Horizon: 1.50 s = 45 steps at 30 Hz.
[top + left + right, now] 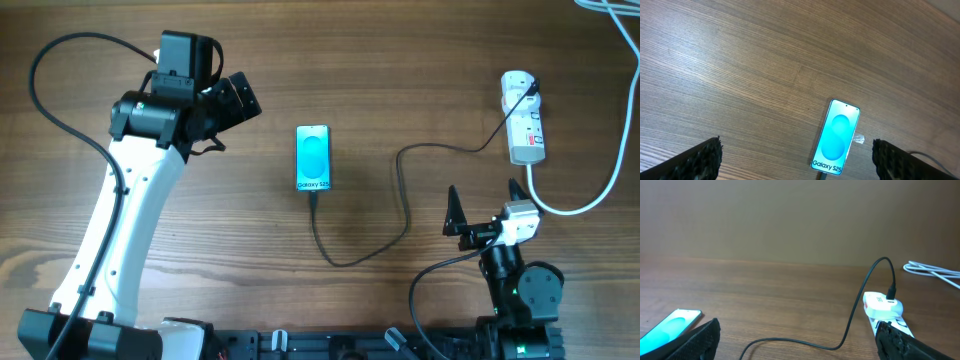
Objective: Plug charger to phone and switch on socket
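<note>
While the phone (312, 157) lies flat at the middle of the bench (420, 60) with its screen lit turquoise, the charger (350, 263) meets its near short edge, loops right and climbs to the socket (524, 125) at the far right. Whether the tip is seated cannot be told. A white lead (575, 211) curls off the socket. The left fingers (702, 160) hang spread and empty left of the phone. The right fingers (695, 342) stand spread and empty near the socket, with the cable's loop between them and the phone.

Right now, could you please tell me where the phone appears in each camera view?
Overhead: phone near the centre, slightly left.
Left wrist: phone lower right of centre, text edge toward the bottom.
Right wrist: phone in the bottom-left corner, partly cut off.
Shared landmark: the black charger near the phone.
</note>
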### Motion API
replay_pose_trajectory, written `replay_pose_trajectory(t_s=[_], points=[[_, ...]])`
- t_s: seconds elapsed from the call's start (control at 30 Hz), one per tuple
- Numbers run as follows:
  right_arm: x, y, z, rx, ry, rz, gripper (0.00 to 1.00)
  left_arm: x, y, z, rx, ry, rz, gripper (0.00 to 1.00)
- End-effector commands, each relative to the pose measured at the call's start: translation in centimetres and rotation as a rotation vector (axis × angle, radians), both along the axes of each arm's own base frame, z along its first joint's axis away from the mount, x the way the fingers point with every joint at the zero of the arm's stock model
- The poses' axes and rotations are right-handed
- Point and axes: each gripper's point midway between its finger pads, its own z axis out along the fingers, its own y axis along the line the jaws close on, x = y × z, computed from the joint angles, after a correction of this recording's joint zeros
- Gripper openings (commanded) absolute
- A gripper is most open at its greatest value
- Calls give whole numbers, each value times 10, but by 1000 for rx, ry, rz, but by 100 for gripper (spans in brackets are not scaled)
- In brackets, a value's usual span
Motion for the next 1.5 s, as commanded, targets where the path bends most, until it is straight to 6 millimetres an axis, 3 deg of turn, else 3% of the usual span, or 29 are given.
replay_pose_trajectory(t_s=[0.0, 0.3, 0.5, 0.63, 0.77, 0.97, 1.27, 1.47], points=[[0, -4, 4, -11, -18, -18, 100, 1, 2, -2, 8, 4, 13, 100], [0, -4, 4, -11, -18, -18, 100, -2, 11, 2, 73, -7, -1, 100], [0, -4, 4, -11, -18, -18, 100, -30, 21, 10, 117, 16, -8, 100], [0, -4, 4, -12, -18, -18, 100, -42, 23, 4, 123, 7, -23, 100], [0, -4, 4, -12, -18, -18, 100, -56, 20, -16, 102, -12, -56, 100], [0, -4, 4, -11, -18, -18, 100, -79, -5, -34, 95, -126, -358, 100], [0, -4, 4, -11, -18, -18, 100, -118, 5, -29, 98, -246, -352, 100], [0, -4, 4, -12, -18, -19, 100, -135, 19, -38, 100, -317, -302, 100]])
